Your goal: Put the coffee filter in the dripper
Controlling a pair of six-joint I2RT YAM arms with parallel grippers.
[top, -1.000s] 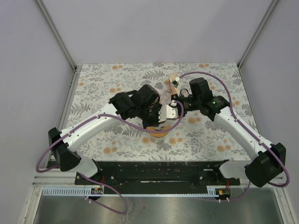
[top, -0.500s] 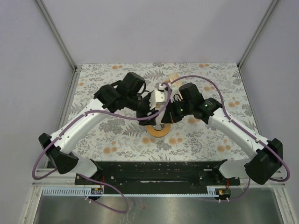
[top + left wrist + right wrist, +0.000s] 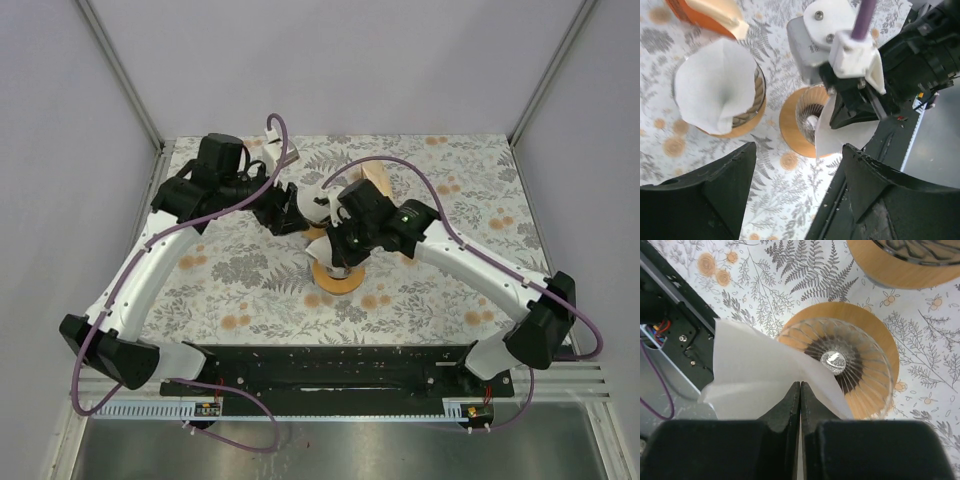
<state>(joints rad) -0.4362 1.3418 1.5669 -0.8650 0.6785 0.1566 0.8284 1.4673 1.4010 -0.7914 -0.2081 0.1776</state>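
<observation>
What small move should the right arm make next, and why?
Probably lower the right gripper a little toward the dripper: it pinches the coffee filter over the empty dripper's rim, and the filter is not yet seated inside.

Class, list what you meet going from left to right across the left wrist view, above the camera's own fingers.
filter-lined dripper → empty dripper → coffee filter, pinched in the right hand → black rail

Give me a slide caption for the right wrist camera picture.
Right gripper pinches a white paper coffee filter above the empty ribbed glass dripper on its round wooden base.
</observation>
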